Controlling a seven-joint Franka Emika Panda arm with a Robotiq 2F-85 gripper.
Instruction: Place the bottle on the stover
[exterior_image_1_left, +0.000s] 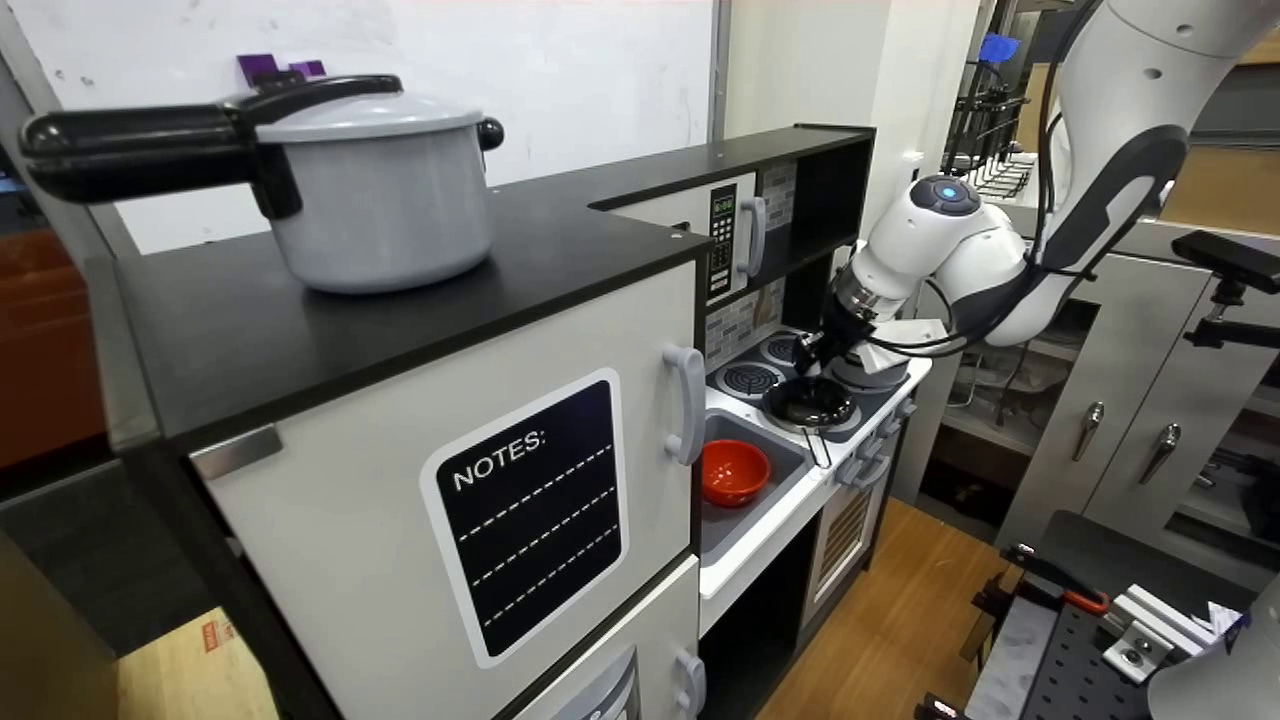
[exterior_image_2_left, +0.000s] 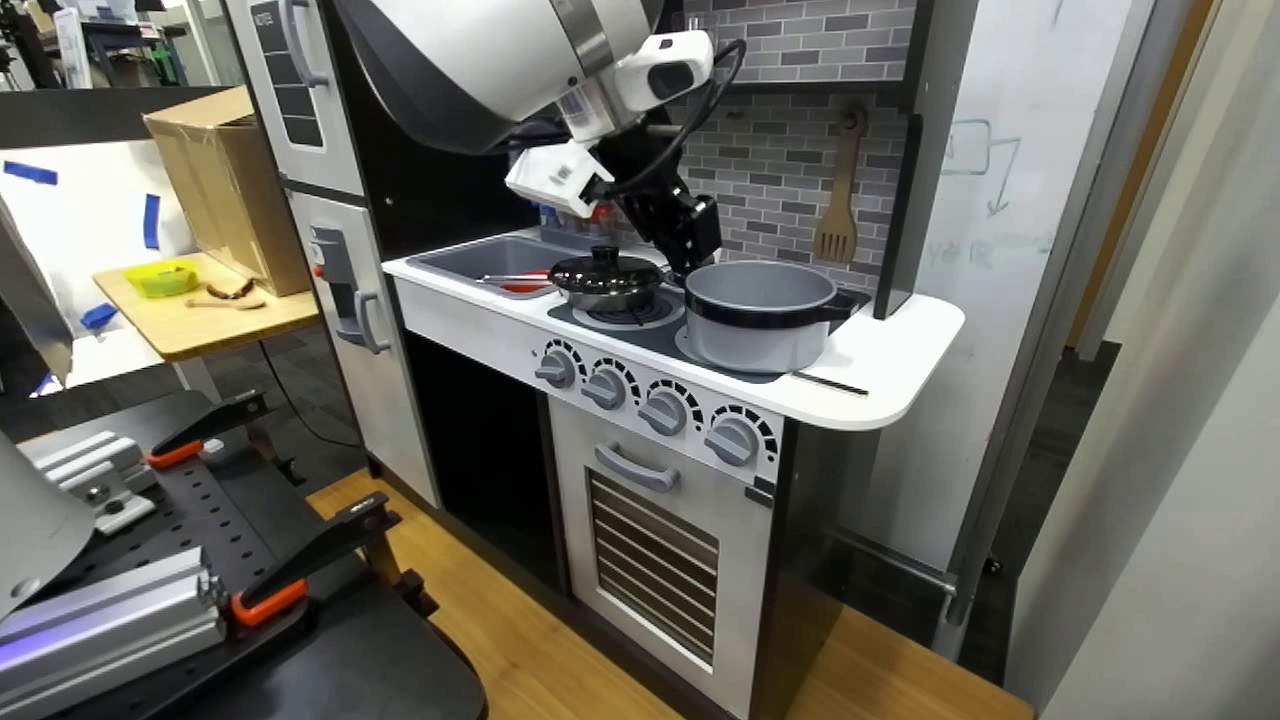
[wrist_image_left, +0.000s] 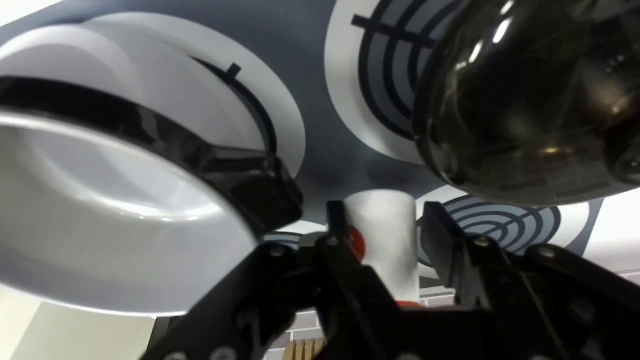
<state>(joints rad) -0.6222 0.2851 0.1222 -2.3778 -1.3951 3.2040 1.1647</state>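
Note:
The bottle (wrist_image_left: 387, 235) is a white cylinder with a red spot and a reddish-orange part in the wrist view. It stands between the fingers of my gripper (wrist_image_left: 382, 220). The left finger lies against it or very close; a narrow gap shows at the right finger, so the gripper looks open around it. The stover's dark cooktop (wrist_image_left: 315, 105) is below the bottle's end; I cannot tell if they touch. In both exterior views my gripper (exterior_image_1_left: 808, 358) is low over the rear of the stover (exterior_image_2_left: 575, 465), also there (exterior_image_2_left: 685, 265), and the bottle cannot be made out.
A lidded dark pan (exterior_image_2_left: 605, 290) and an open grey pot (exterior_image_2_left: 755, 345) stand on the cooktop, either side of my gripper. A red bowl (exterior_image_1_left: 735, 475) sits in the sink. A shelf with a toy microwave (exterior_image_1_left: 725, 240) is above. A grey pot (exterior_image_1_left: 385, 215) stands on the cabinet.

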